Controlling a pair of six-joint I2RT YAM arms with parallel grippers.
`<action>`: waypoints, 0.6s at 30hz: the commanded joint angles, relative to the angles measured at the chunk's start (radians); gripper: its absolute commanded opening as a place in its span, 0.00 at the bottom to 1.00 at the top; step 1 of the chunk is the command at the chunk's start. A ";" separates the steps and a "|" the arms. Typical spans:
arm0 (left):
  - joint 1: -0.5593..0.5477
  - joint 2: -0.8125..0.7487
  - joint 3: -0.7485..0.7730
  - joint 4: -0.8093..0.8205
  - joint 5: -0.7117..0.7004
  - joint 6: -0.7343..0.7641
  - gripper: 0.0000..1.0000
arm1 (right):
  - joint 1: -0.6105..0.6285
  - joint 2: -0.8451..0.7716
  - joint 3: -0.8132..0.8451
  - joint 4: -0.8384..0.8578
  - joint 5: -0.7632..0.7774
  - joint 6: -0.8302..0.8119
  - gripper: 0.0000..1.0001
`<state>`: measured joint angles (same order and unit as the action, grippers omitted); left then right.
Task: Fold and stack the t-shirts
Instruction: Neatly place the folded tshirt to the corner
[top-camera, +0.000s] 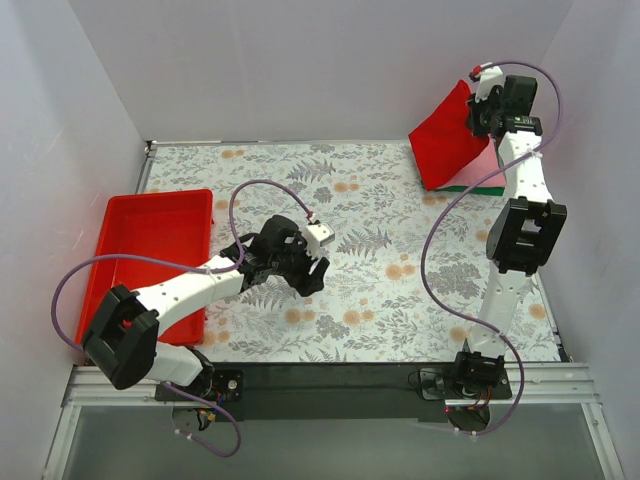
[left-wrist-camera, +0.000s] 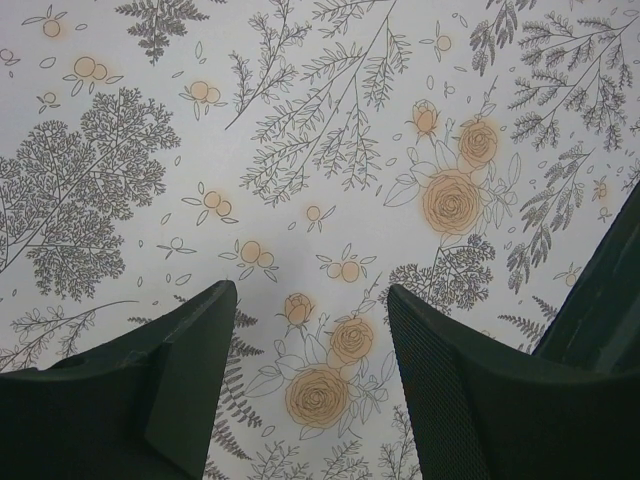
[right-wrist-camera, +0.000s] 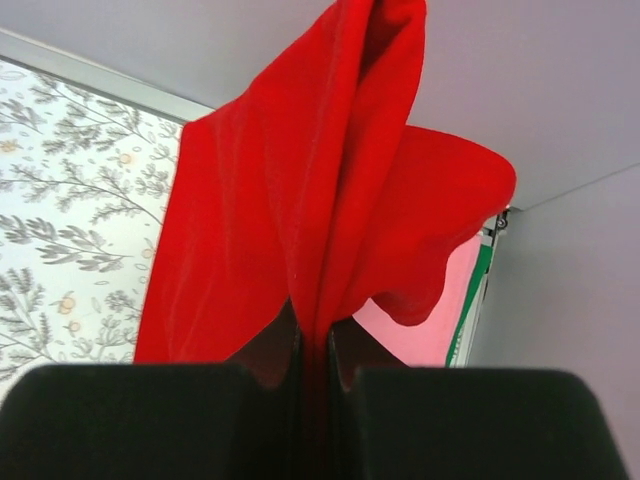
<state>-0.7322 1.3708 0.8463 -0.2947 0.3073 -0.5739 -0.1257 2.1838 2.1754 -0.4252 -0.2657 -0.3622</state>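
R end effector (right-wrist-camera: 313, 345) clamped on red t-shirt (right-wrist-camera: 300, 200), hanging above pink tee (right-wrist-camera: 435, 325); L end effector (left-wrist-camera: 310, 293) fingers spread, empty, over table (left-wrist-camera: 300, 120).

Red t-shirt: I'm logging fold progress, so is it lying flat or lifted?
Lifted. The right gripper is shut on the red t-shirt, which hangs bunched from it above the pink t-shirt.

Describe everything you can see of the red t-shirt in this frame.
The red t-shirt is plain, soft, bright red cloth, no print visible. It is held up at the far right corner of the table, a bunched fold pinched in the shut right claw. It hangs in loose folds over a pink t-shirt with a dark green t-shirt edge beneath. Whether its lower edge rests on them is unclear.
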 joint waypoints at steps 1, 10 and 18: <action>0.004 0.007 0.042 -0.027 0.012 0.006 0.61 | -0.032 0.027 -0.008 0.101 -0.010 -0.043 0.01; 0.005 0.057 0.120 -0.098 0.064 -0.020 0.61 | -0.094 0.085 -0.069 0.184 -0.010 -0.122 0.01; 0.005 0.074 0.128 -0.123 0.069 -0.024 0.61 | -0.144 0.162 -0.068 0.262 -0.009 -0.165 0.02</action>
<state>-0.7319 1.4467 0.9325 -0.3927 0.3538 -0.5934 -0.2493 2.3363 2.0968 -0.2703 -0.2722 -0.4808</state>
